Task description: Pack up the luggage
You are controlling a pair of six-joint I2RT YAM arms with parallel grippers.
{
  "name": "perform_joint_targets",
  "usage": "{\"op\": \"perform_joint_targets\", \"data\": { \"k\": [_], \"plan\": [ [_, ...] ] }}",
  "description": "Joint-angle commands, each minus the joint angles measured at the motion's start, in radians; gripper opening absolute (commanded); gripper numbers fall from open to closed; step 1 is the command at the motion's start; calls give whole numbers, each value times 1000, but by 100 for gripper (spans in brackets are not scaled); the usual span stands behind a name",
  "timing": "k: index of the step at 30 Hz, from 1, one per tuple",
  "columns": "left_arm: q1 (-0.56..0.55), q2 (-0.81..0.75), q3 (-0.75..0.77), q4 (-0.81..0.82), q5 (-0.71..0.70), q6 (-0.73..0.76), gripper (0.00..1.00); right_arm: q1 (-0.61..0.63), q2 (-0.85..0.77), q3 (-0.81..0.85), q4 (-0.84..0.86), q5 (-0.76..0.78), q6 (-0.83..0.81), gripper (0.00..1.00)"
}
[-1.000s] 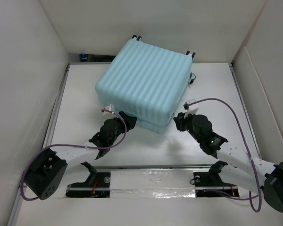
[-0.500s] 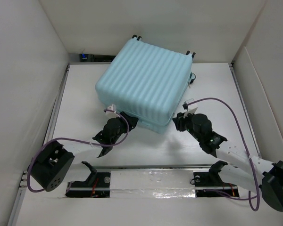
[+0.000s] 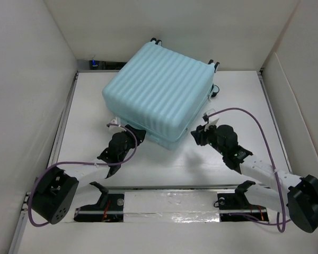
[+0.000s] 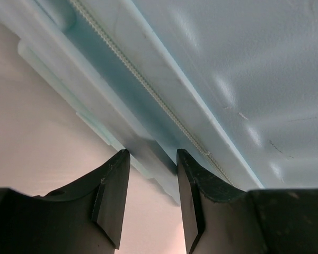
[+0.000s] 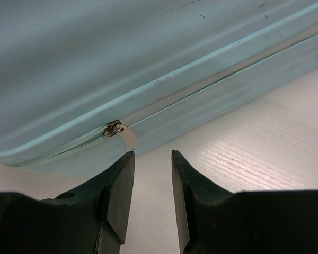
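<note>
The luggage (image 3: 159, 90) is a pale aqua ribbed suitcase lying flat and closed on the white table. Its black caster wheels (image 3: 156, 41) point to the far wall. My left gripper (image 3: 128, 133) is at its near left edge. In the left wrist view the left gripper (image 4: 151, 159) is closed on the suitcase's lower rim (image 4: 148, 153), with the rim between the fingertips. My right gripper (image 3: 199, 135) is at the near right side. In the right wrist view the right gripper (image 5: 152, 157) is open and empty, just below the metal zipper pull (image 5: 116, 129) on the partly open zip seam.
White walls enclose the table (image 3: 228, 95) on the left, back and right. Purple cables (image 3: 244, 114) loop over both arms. The arm bases and a metal rail (image 3: 169, 201) run along the near edge.
The suitcase's near end has shifted a little to the left. Both grippers have moved left with it and stay at its near edge.
</note>
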Motion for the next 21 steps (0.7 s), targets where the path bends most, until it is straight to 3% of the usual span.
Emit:
{"op": "perform_joint_targets", "data": {
  "k": [1,8,21],
  "plan": [
    [35,-34,-22,29,-69,87,0,15,14,10,92,-88,-39,43],
    [35,-54,-35,44,-28,87,0,24,85,49,114,-163,-79,46],
    [35,-63,-42,45,-8,90,0,24,201,47,309,-98,-88,45]
  ]
}}
